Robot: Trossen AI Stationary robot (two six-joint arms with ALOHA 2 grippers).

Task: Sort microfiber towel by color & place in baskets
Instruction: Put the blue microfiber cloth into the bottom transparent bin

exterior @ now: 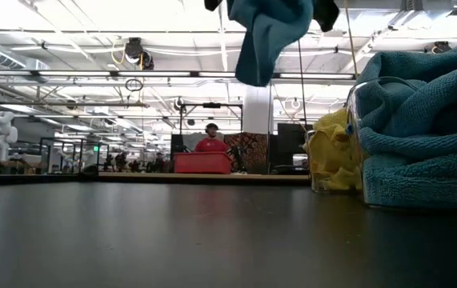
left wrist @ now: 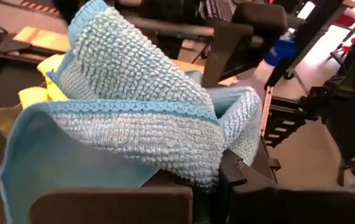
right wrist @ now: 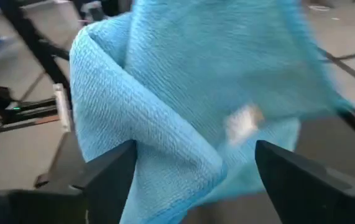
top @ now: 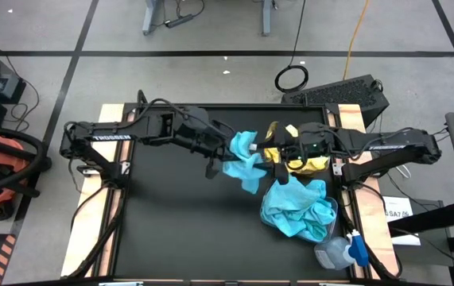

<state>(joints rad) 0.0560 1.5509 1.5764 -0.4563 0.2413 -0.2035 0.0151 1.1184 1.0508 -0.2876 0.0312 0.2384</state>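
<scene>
Left claw: centre of the high view, clamped tight on a teal towel that hangs above the desk; in the low view the towel dangles from the top edge, clear of the surface.
Right claw: just right of the hanging towel, fingers spread wide on either side of its lower fold, gripping nothing.
Teal bin: lower right of the high view, heaped with teal towels.
Yellow bin: above the teal one, under the right arm, holding yellow towels.
Bottle: lower right, below the teal bin.
Keyboard: upper right, off the desk.
</scene>
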